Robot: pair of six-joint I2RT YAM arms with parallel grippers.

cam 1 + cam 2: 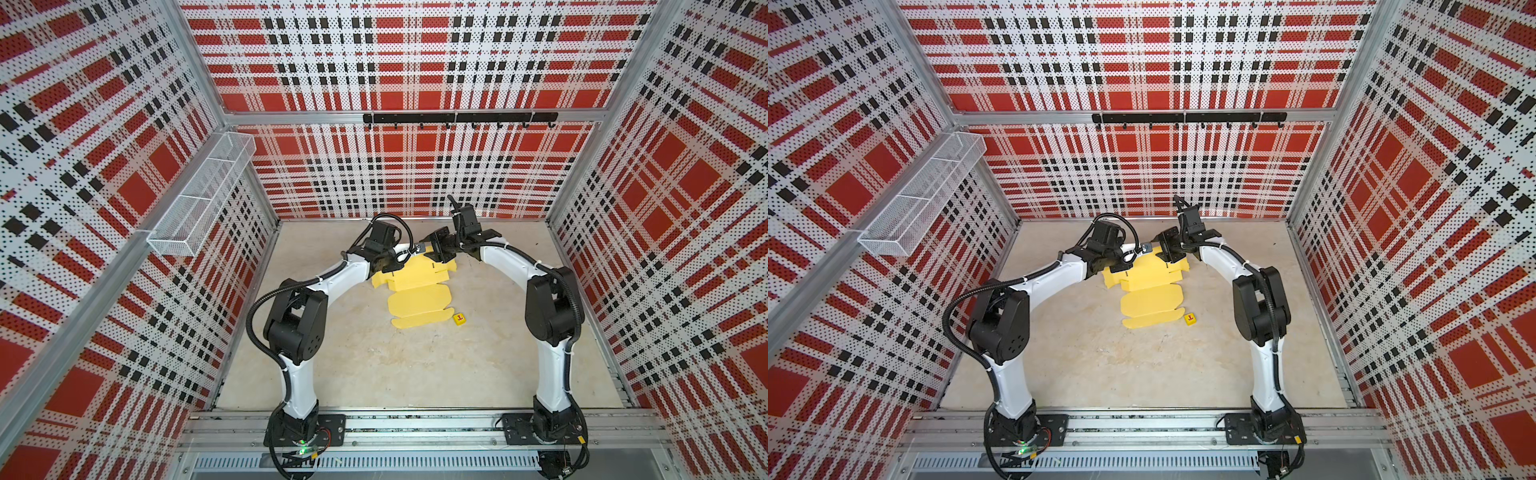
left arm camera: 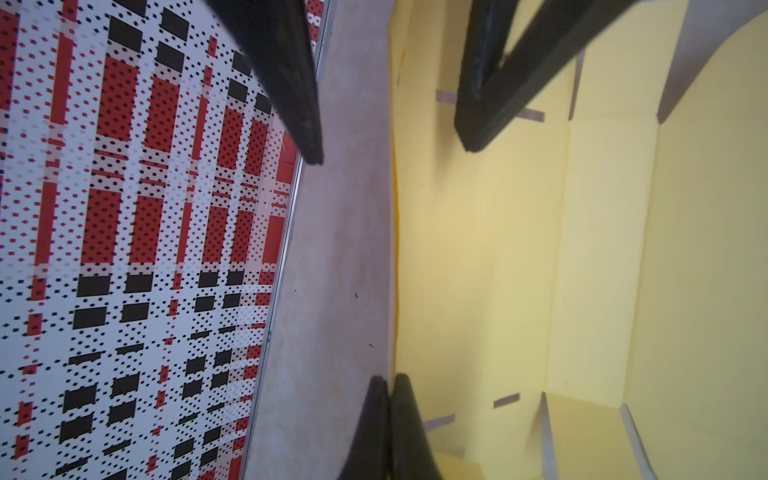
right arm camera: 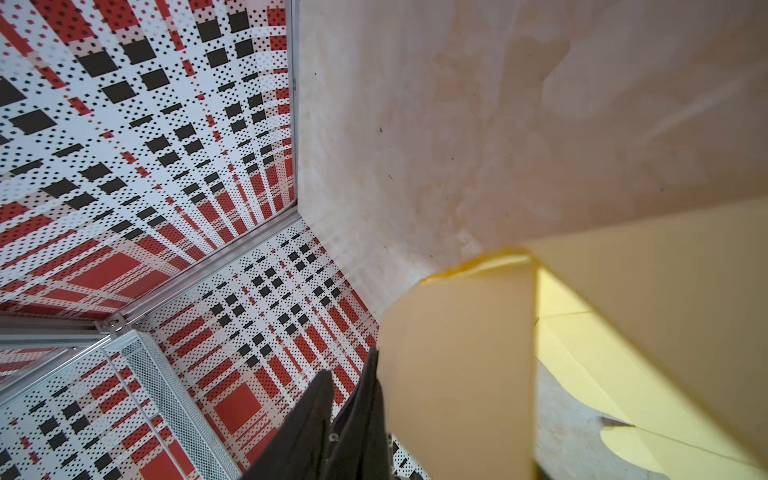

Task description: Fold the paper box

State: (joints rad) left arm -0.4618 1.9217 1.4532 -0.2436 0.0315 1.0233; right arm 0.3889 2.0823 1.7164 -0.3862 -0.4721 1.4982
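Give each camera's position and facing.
Both top views: overhead near the bases, facing down on the paper box; both arms show.
Left wrist: on the left arm, facing the box's edge; left gripper pinches it, right gripper straddles it.
Right wrist: on the right arm, facing a raised flap; one finger shows.
All share the box.

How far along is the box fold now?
Early. Far panels of the paper box already stand raised off the table. The left claw is shut on the far edge; the right claw is open astride it. The near panels lie flat, unfolded.
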